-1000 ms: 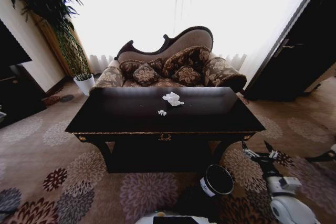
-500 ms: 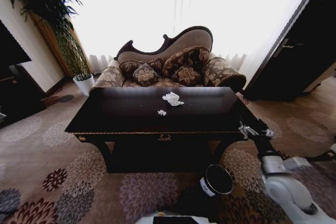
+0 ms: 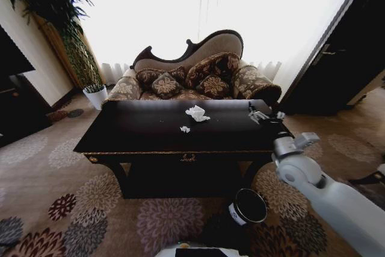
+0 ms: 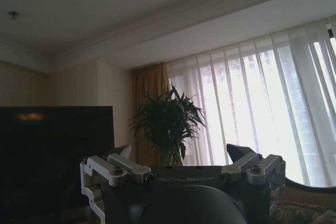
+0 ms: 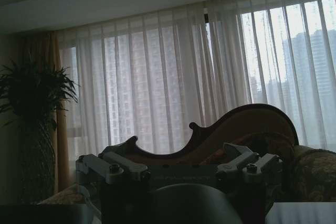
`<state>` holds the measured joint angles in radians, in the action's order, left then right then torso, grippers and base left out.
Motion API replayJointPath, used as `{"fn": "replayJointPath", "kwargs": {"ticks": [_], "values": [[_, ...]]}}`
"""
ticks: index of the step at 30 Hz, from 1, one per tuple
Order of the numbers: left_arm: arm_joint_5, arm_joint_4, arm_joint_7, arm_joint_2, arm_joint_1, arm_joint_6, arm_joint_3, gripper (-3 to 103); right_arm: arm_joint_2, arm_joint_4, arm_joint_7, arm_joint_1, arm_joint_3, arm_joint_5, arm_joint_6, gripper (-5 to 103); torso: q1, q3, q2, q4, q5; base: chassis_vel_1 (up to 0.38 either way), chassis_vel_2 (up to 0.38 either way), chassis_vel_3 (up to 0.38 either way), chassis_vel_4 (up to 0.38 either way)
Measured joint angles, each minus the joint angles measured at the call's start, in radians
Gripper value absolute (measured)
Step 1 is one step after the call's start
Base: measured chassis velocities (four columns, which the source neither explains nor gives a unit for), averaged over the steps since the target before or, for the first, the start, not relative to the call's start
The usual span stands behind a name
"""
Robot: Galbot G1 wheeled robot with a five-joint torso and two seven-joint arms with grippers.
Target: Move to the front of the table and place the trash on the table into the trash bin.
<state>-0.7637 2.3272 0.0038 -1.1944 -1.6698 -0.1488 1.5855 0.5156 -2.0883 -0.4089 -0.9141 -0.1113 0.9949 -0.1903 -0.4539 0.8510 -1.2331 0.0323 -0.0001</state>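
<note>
Dark glossy table [image 3: 150,139] fills mid-room, sofa [image 3: 198,73] behind it. White crumpled tissue [image 3: 197,112] near table centre, tiny scrap [image 3: 185,129] just in front of it. Trash bin [image 3: 248,207] on carpet below table's front right. Right gripper [image 3: 263,114] over table's right end, fingers apart, empty. Left gripper [image 4: 181,156] raised, fingers apart. Risk: tissue is light, so closing off-centre may push it away; low bin easy to miss on drop.

"GALBOT" on left end effector [image 4: 181,156]
</note>
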Motion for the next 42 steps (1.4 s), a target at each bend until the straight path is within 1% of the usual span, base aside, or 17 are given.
{"fn": "replayJointPath", "kwargs": {"ticks": [1,2,3,5,6,7,10,11,13,14,19,22,23,25,28,34,42], "values": [[0.006,0.008,0.0,-0.008,-0.005,0.0,-0.001,100,-0.011,0.013,-0.006,0.097,0.108,0.005,-0.003,100,0.0,0.0,0.0,0.0001,0.0002,0.0,0.0,0.0,0.0],[0.006,0.008,0.0,-0.008,-0.005,0.0,-0.001,100,-0.011,0.013,-0.006,0.097,0.108,0.005,-0.003,100,0.0,0.0,0.0,0.0001,0.0002,0.0,0.0,0.0,0.0],[0.011,0.015,0.0,-0.014,-0.008,0.0,-0.004,100,-0.016,0.024,-0.01,0.161,0.177,0.006,-0.009,100,0.0,0.0,0.0,0.0002,-0.0002,0.0,0.0,0.0,0.0],[0.023,0.034,0.0,-0.036,-0.016,-0.002,-0.013,100,-0.014,0.072,-0.014,0.381,0.43,0.003,-0.025,100,0.0,0.0,0.0,0.0002,-0.0004,0.0,0.0,0.0,0.0],[0.028,0.04,0.0,-0.046,-0.019,-0.002,-0.016,100,-0.003,0.091,-0.016,0.455,0.51,-0.001,-0.027,100,0.0,0.0,0.0,0.0002,0.0003,0.0,0.0,0.0,0.0],[0.028,0.04,0.0,-0.046,-0.019,-0.002,-0.016,100,-0.003,0.091,-0.016,0.455,0.51,-0.001,-0.027,100,0.0,0.0,0.0,0.0002,0.0003,0.0,0.0,0.0,0.0],[0.036,0.049,0.0,-0.065,-0.028,-0.003,-0.017,100,0.052,0.148,-0.026,0.661,0.693,-0.021,-0.029,100,0.0,0.0,0.0,0.0,-0.0008,0.0,0.0,0.0,0.0],[0.038,0.049,0.0,-0.067,-0.031,-0.003,-0.016,100,0.068,0.163,-0.027,0.695,0.724,-0.026,-0.028,100,0.0,0.0,0.0,0.0001,-0.0004,0.0,0.0,0.0,0.0],[0.039,0.049,0.0,-0.069,-0.039,-0.002,-0.005,100,0.126,0.214,-0.034,0.805,0.832,-0.038,-0.019,100,0.0,0.0,0.0,-0.0002,-0.0004,0.0,0.0,0.0,0.0],[0.039,0.049,0.0,-0.069,-0.039,-0.002,-0.005,100,0.126,0.214,-0.034,0.805,0.832,-0.038,-0.019,100,0.0,0.0,0.0,-0.0002,-0.0004,0.0,0.0,0.0,0.0],[0.039,0.045,-0.001,-0.07,-0.045,0.001,0.007,100,0.212,0.299,-0.034,0.982,1.006,-0.036,0.003,100,0.0,0.0,0.0,0.0002,-0.0001,0.0,0.0,0.0,0.0],[0.039,0.045,-0.001,-0.07,-0.043,0.001,0.004,100,0.236,0.326,-0.021,1.037,1.052,-0.027,0.019,100,0.0,0.0,0.0,0.0001,-0.0001,0.0,0.0,0.0,0.0],[0.043,0.044,0.0,-0.071,-0.039,0.001,-0.002,100,0.255,0.357,0.013,1.105,1.121,-0.018,0.05,100,0.0,0.0,0.0,0.0,-0.0004,0.0,0.0,0.0,0.0],[0.044,0.044,0.0,-0.072,-0.038,0.001,-0.005,100,0.26,0.37,0.031,1.132,1.149,-0.016,0.072,100,0.0,0.0,0.0,0.0,-0.0003,0.0,0.0,0.0,0.0],[0.047,0.042,-0.001,-0.077,-0.034,0.003,-0.013,100,0.275,0.423,0.113,1.218,1.243,0.002,0.195,100,0.0,0.0,0.0,0.0001,-0.0003,0.0,0.0,0.0,0.0],[0.048,0.034,0.0,-0.076,-0.035,0.013,-0.012,100,0.304,0.502,0.2,1.282,1.314,-0.002,0.287,100,0.0,0.0,0.0,0.0004,0.0001,0.0,0.0,0.0,0.0],[0.054,0.03,0.0,-0.08,-0.035,0.02,-0.017,100,0.348,0.557,0.226,1.334,1.342,0.005,0.364,100,0.0,0.0,0.0,0.0001,-0.0002,0.0,0.0,0.0,0.0]]}}
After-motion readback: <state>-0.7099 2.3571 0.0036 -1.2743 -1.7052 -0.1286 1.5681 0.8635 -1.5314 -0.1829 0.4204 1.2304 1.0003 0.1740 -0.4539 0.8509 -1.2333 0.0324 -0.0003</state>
